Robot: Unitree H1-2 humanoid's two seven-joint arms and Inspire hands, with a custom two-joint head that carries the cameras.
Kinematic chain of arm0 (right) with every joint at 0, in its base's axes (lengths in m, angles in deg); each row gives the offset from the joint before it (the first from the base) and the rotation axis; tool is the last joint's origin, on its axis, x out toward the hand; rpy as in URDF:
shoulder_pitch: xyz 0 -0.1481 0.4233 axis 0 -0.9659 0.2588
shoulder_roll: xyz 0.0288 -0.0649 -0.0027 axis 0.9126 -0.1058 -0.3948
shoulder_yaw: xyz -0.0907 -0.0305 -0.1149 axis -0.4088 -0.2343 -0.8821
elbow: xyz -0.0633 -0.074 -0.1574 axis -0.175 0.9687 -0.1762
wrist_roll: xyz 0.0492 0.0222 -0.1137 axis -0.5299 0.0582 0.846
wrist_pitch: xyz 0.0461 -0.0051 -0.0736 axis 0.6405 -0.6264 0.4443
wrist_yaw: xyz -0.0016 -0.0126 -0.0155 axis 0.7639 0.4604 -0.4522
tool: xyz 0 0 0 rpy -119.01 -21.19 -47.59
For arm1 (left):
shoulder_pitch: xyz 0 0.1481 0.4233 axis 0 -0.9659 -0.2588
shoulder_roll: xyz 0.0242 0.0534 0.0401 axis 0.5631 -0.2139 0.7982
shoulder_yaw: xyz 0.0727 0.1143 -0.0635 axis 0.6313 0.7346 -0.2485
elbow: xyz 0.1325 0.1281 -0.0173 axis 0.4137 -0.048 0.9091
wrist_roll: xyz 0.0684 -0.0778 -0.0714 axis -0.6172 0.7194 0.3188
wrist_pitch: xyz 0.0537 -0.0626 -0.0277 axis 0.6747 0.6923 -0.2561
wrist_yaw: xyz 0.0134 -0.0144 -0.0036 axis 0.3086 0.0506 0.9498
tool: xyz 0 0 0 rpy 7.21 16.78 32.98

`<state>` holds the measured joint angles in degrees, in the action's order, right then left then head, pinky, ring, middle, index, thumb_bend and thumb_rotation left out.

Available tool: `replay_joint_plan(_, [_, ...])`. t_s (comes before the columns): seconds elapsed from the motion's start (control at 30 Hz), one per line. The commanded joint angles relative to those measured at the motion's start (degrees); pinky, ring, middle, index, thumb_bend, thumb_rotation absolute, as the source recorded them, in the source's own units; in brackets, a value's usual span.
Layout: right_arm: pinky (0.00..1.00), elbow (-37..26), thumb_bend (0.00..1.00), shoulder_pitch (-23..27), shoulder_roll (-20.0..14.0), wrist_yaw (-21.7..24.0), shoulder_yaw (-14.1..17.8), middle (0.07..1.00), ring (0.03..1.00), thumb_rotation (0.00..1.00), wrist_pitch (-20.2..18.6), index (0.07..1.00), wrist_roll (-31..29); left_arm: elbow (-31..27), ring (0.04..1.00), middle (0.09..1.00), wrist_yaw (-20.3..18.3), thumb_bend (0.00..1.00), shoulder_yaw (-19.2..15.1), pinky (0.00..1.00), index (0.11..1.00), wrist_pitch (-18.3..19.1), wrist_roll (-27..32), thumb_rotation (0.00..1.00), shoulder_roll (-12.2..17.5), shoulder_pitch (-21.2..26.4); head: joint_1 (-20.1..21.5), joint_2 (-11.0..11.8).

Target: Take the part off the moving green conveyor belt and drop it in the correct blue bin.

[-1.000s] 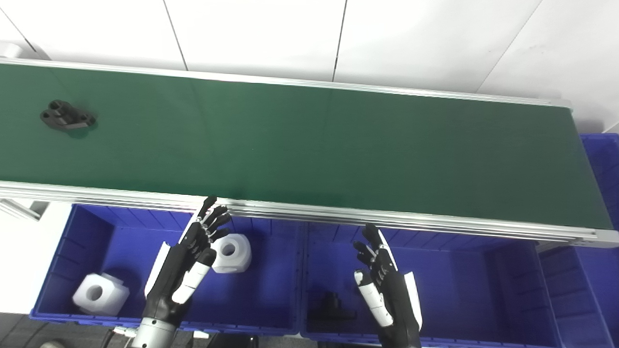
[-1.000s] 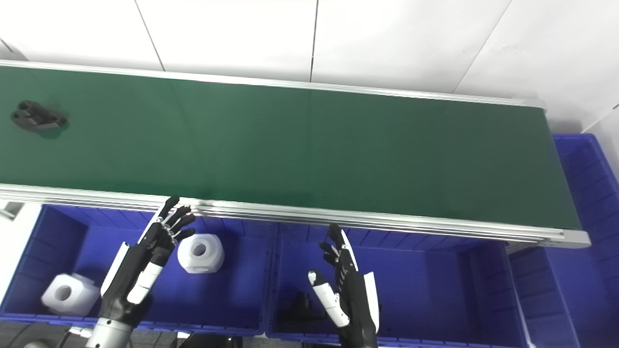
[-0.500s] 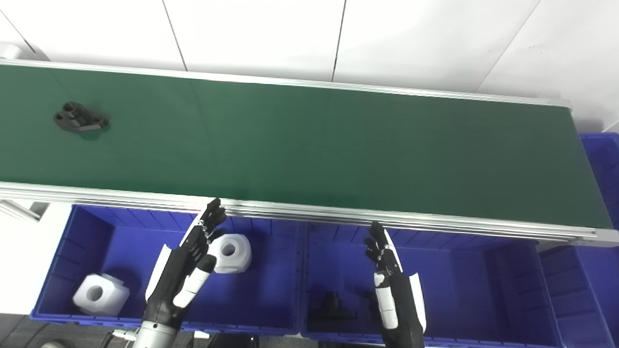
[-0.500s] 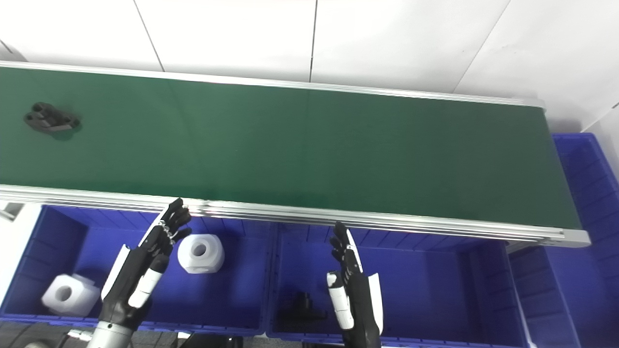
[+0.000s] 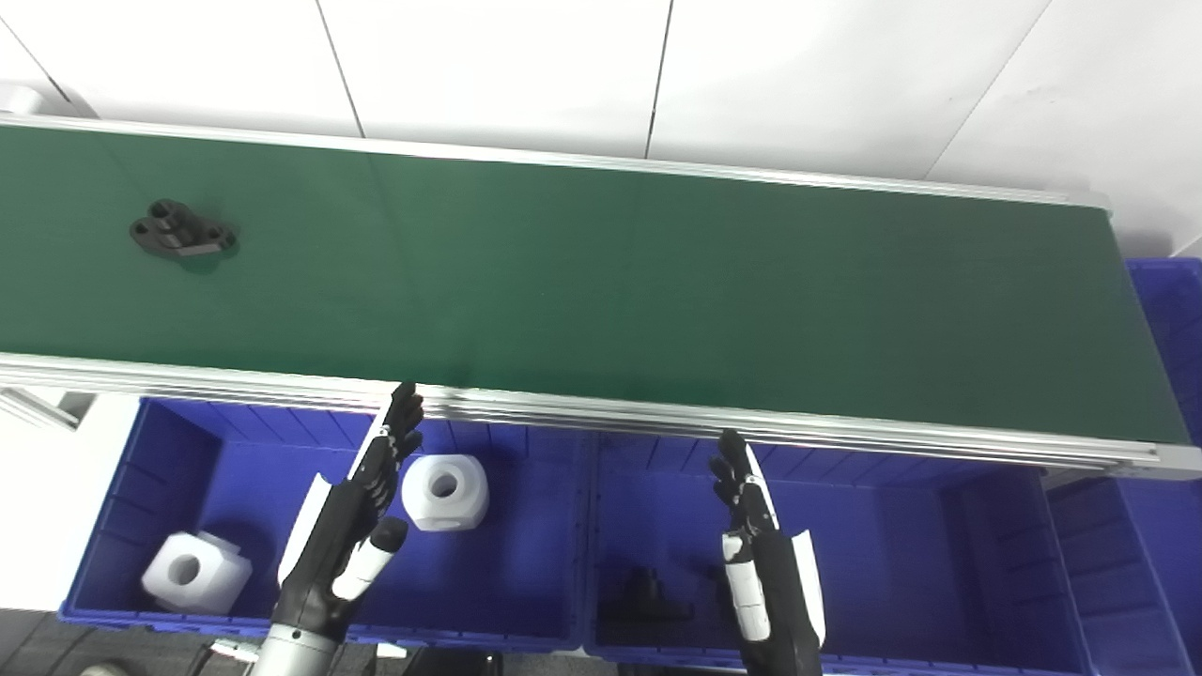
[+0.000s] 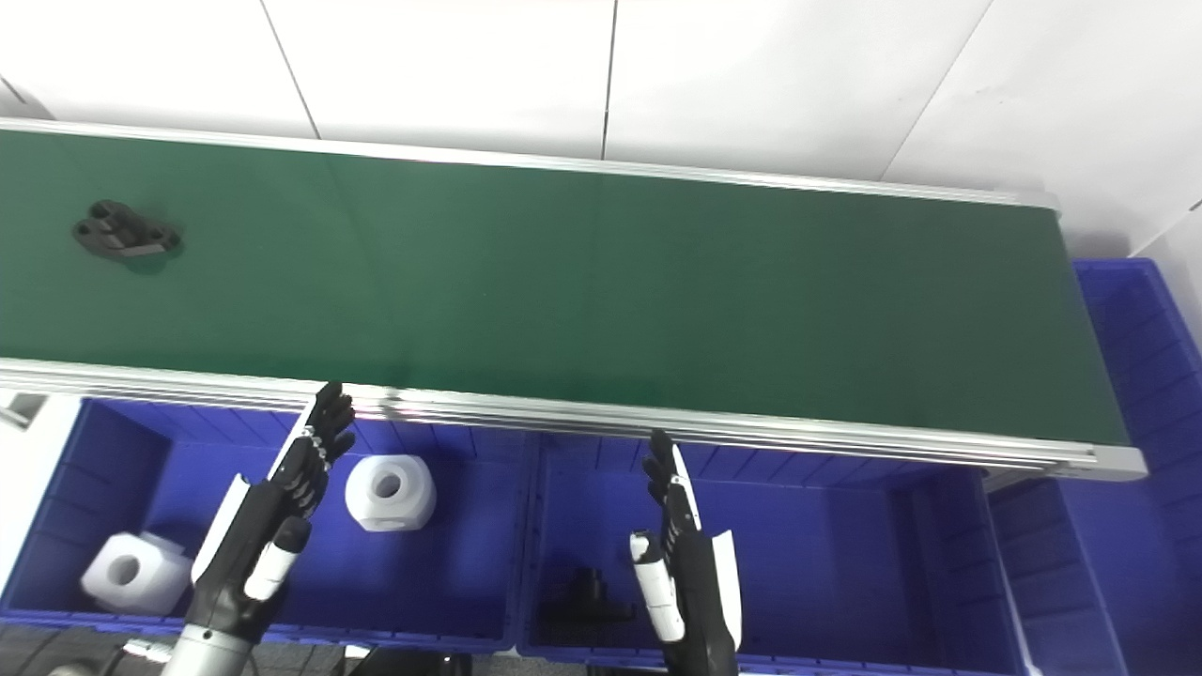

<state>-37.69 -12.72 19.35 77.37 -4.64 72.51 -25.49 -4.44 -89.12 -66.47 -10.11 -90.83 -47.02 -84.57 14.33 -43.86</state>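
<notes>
A small black part with round holes lies on the green conveyor belt at its far left. My left hand is open and empty, fingers straight, held above the left blue bin below the belt's near rail. My right hand is open and empty, edge-on, above the middle blue bin. Both hands are far from the black part.
The left bin holds two white blocks with holes. The middle bin holds a black part. Another blue bin stands past the belt's right end. A metal rail edges the belt's near side.
The black part has ridden the belt to the right. Both hands have turned more edge-on with fingers drawn together; the left hand has shifted slightly left.
</notes>
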Motion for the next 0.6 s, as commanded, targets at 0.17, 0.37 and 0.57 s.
replay_joint_plan(0.17, [0.96,-0.5,0.81,-0.1,0.1,-0.1,0.0,0.966,0.949,1.0,3.0,0.97,-0.1,-3.0,0.997,1.0,0.5,0.95,-0.1,0.94,1.0,-1.5,1.4,0.93,-0.3,-2.1,-0.8,0.2])
replay_joint_plan(0.37, [0.96,0.1,0.82,0.4,-0.1,0.0,0.1,0.967,0.95,1.0,3.2,0.976,-0.3,-3.5,0.998,1.0,0.1,0.93,0.0,0.93,1.0,-1.3,2.1,0.93,-0.1,-2.8,-1.4,0.4])
replay_joint_plan(0.57, [0.94,0.2,0.82,0.6,-0.1,-0.2,0.1,0.96,0.939,1.0,3.4,0.976,0.3,-3.4,0.993,1.0,-0.2,0.93,0.1,0.95,1.0,-0.9,2.7,0.92,-0.1,-2.7,-1.6,0.5])
